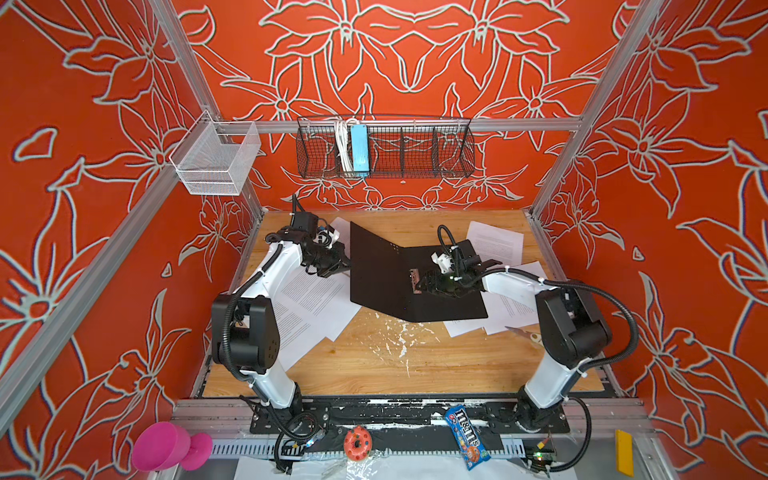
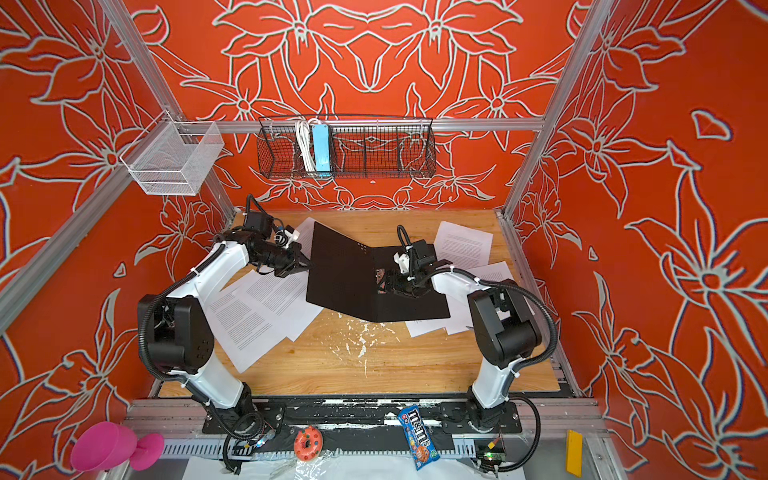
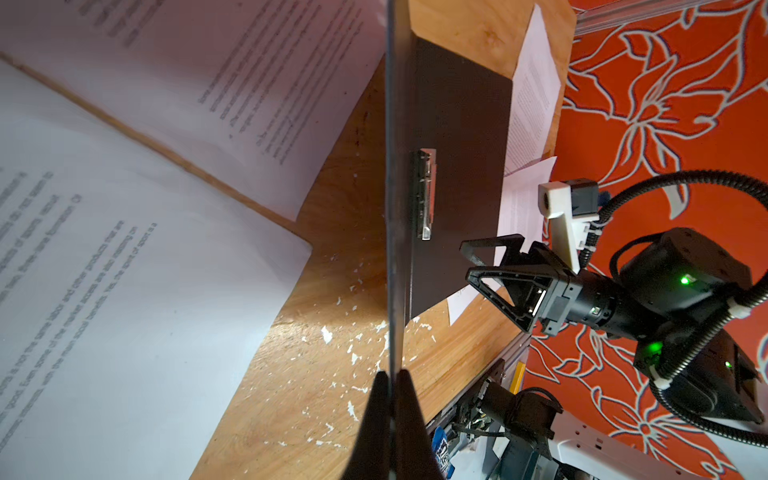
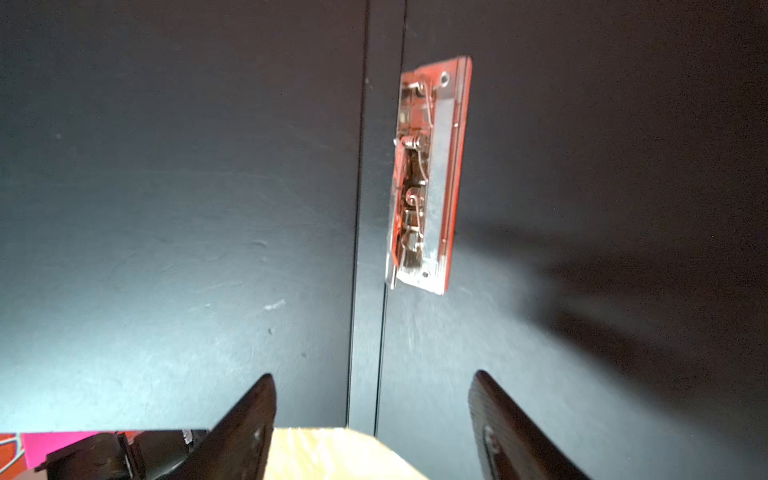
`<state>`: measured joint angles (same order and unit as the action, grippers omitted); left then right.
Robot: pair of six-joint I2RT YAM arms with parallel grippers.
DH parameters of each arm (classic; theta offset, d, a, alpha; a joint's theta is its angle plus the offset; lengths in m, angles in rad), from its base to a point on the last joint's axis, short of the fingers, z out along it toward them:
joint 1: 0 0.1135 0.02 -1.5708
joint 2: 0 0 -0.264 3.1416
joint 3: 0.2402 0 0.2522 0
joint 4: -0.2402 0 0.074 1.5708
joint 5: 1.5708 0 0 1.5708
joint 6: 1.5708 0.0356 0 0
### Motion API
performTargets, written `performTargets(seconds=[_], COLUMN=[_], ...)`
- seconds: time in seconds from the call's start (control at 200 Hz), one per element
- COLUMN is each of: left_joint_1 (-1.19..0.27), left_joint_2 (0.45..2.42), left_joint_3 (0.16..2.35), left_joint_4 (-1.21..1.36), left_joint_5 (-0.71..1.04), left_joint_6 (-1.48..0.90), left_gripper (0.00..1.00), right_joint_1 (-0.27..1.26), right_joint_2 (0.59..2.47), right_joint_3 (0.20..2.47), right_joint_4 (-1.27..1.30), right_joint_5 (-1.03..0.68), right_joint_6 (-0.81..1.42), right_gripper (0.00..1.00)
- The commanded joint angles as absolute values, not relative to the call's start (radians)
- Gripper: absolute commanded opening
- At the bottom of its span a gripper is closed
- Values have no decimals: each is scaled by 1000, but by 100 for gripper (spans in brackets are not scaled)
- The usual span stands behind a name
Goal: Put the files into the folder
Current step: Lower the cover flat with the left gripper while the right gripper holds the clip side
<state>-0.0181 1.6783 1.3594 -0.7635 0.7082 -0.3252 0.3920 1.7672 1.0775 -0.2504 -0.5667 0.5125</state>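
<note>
1. The folder (image 1: 382, 286) (image 2: 345, 286) lies open toward the back of the wooden table (image 1: 374, 365), its black inside facing up in both top views; the left cover is tilted up off the wood, while the right cover lies flat
2. The left gripper (image 1: 341, 264) (image 3: 391, 374) is clamped tight on the outer edge of the raised left cover and holds it up at a slant; in the left wrist view its fingers (image 3: 409, 419) meet on the thin board, seen edge-on, with no gap between them
3. The right gripper (image 1: 422, 287) (image 4: 372, 374) hangs over the flat right cover, close to the spine and just beside the metal clip (image 4: 428, 178) (image 1: 414, 282) fixed there; the right wrist view shows its jaws well apart, with the black board, the clip and the spine crease between them and nothing gripped; whether the fingertips touch the cover cannot be told
4. The files (image 1: 311, 307) lie loose around the folder, all of them outside it: a fan of printed sheets sits on the left, in front of the raised cover and partly under the left arm; a single sheet (image 1: 494, 241) lies at the back right; more sheets (image 1: 513, 307) poke out from under the right cover, beneath the right arm; the corner of another (image 1: 338, 228) shows behind the left gripper
5. On the back wall a light-blue power strip (image 1: 358, 149) stands in a black wire basket (image 1: 453, 145); white flecks (image 1: 395, 340) mark the bare wood in front of the folder
</note>
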Motion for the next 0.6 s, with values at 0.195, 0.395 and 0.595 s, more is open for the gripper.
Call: performTargets(seconds=[0.195,0.395,0.595], left_joint_1=[38,150,59], left_joint_2=[1615,1497,1383], left_joint_3=[1363,1333,1191], left_joint_4=[-964,-987,-701], left_joint_5=[259,200,665], left_joint_6=[-368,-442,-483], left_gripper=[47,71,98], right_joint_1=[410,411,410], right_joint_2=[1837,1833,1836], right_joint_3=[1146,1140,1140], right_joint_4=[-261,-267,-267], right_joint_5=[-524,-525,-541], right_joint_6=[520,509,496], right_gripper=[61,60,59])
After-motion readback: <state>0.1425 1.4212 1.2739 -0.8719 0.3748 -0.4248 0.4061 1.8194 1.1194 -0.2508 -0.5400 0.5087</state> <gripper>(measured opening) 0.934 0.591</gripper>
